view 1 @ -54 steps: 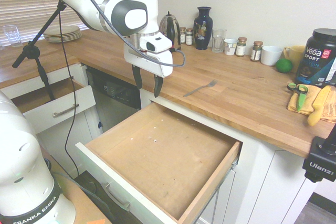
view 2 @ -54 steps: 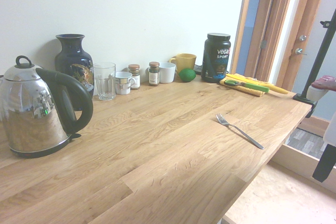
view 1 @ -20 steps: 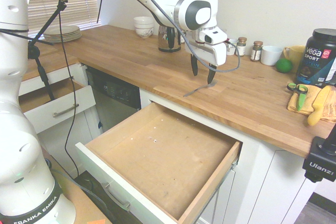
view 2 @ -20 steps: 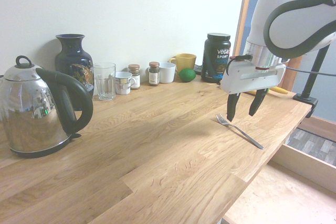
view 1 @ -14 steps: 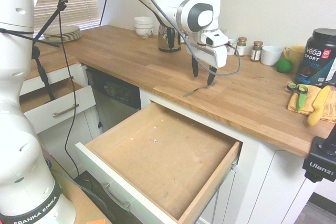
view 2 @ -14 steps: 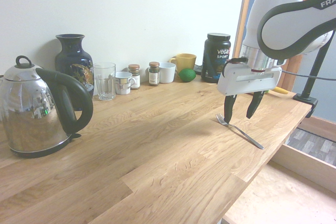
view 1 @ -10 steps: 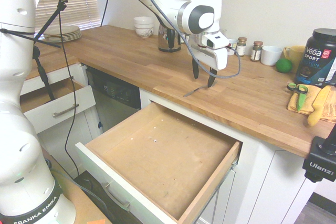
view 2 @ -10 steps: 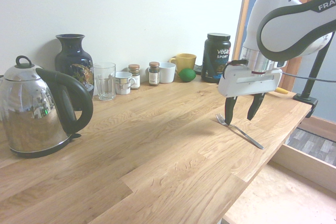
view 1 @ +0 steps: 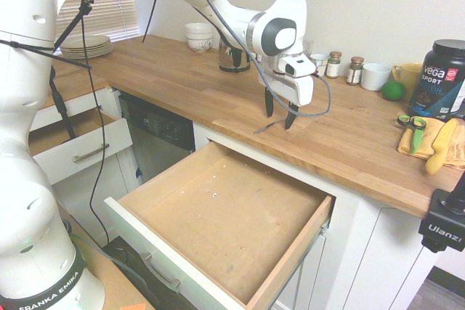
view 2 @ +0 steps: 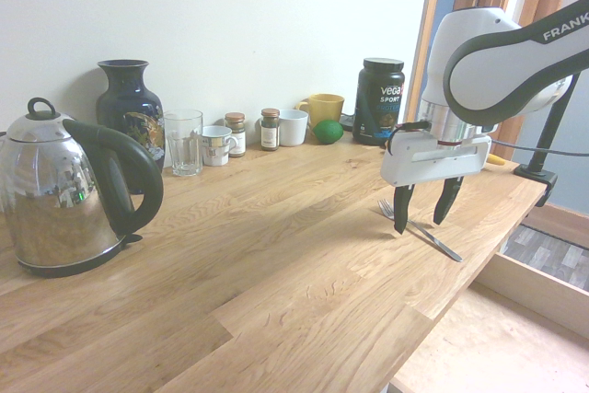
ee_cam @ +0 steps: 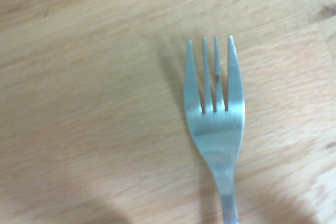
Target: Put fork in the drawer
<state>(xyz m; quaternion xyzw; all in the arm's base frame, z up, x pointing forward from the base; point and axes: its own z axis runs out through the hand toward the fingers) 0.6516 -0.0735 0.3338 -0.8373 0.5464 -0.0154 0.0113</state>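
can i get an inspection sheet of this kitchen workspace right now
surface: wooden countertop, sound.
job's things: fork flat near the counter's edge; drawer pulled out, bare wooden bottom.
clutter: kettle, vase, glass, jars, protein tub, scissors on a yellow cloth.
grippers: tool open, pointing down, fingers either side of the fork's neck, nothing held.
cables: nothing seen on the counter.
surroundings: a smaller drawer also open; stacked plates by the window.
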